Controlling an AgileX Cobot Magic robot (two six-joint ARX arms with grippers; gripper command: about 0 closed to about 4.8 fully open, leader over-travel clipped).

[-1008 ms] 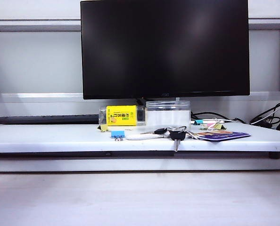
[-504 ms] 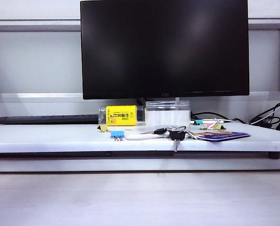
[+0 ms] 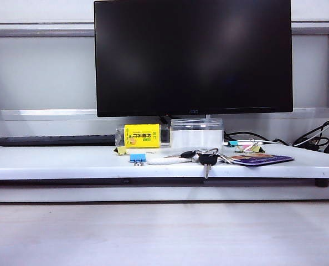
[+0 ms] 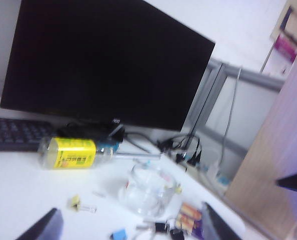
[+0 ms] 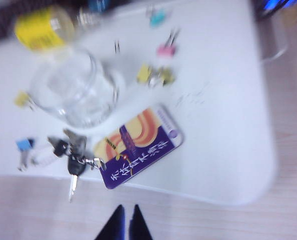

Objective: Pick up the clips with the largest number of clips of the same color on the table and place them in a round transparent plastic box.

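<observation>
Clips: small pale-yellow binder clips [image 5: 149,74] with thin wire handles; two lie together on the white tabletop [image 5: 223,125] beyond the purple card [image 5: 138,146], a third [image 5: 22,98] sits on the far side of the box, near the yellow-labelled bottle [image 5: 41,27].
Round transparent plastic box: the box [image 5: 74,89] stands upright and looks empty, between the clip groups; also seen in the exterior view [image 3: 196,133] under the monitor [image 3: 193,55].
Other colours: one blue clip [image 5: 23,146], one teal [image 5: 157,18], one pink [image 5: 166,49], so yellow is the most numerous.
Handling: I judge each clip light, stiff and springy, with a slick body; the wire loops would slip and swing, so pinching across the folded body is safer.
Left hand: the left hand [image 4: 128,227] has its fingers spread wide with nothing between them, up above the tabletop's near side.
Right hand: the right hand [image 5: 126,225] has fingertips nearly together, holding nothing, hovering off the tabletop's near edge.
Clutter: a bunch of keys [image 5: 72,155] lies beside the card, clear of the clips.
</observation>
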